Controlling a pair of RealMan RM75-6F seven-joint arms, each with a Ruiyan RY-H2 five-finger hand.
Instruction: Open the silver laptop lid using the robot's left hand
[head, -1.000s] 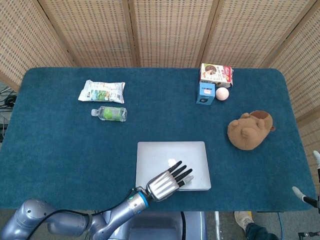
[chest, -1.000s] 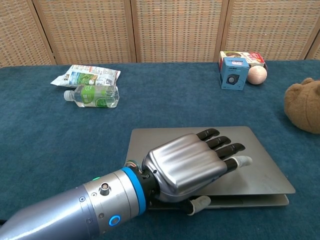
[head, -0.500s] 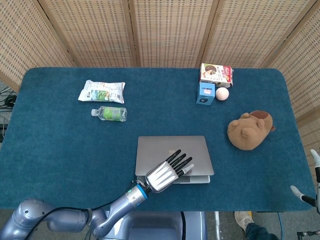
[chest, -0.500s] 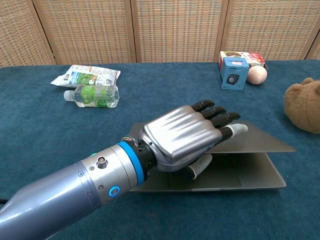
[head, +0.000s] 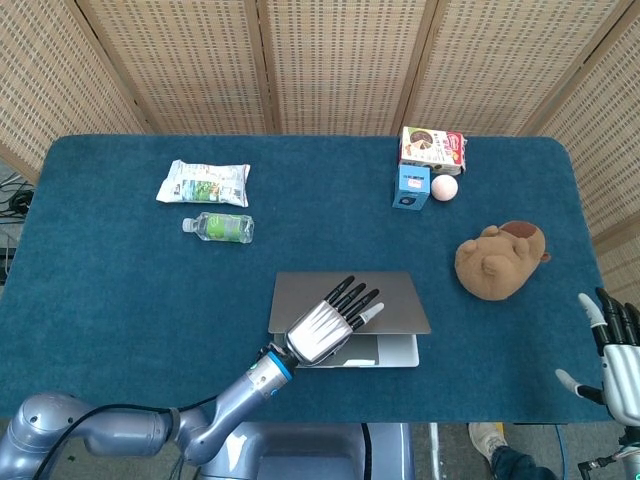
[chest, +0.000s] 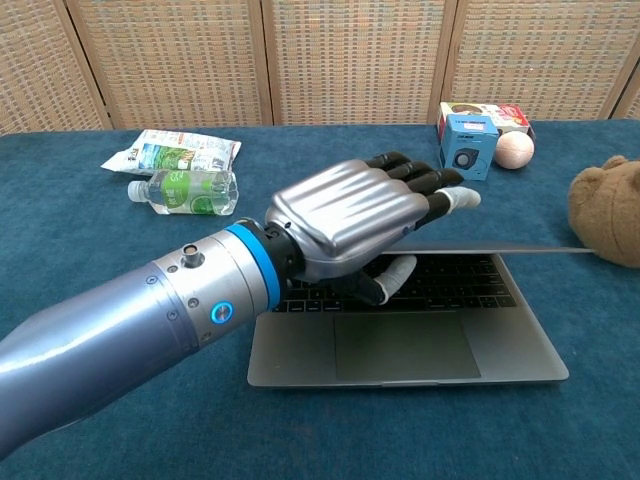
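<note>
The silver laptop (chest: 420, 345) lid is gripped, half raised, by the left hand (chest: 350, 220). Bottle (head: 219, 227) and snack packet (head: 204, 182) are noted at 10 o'clock, plush toy (head: 500, 260) at 3. The right hand (head: 620, 355) is seen spread, holding nothing.

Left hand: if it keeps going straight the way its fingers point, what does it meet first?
Probably nothing soon. The left hand holds the laptop lid and points toward the far right; beyond it lies bare table, with the blue box roughly that way.
</note>
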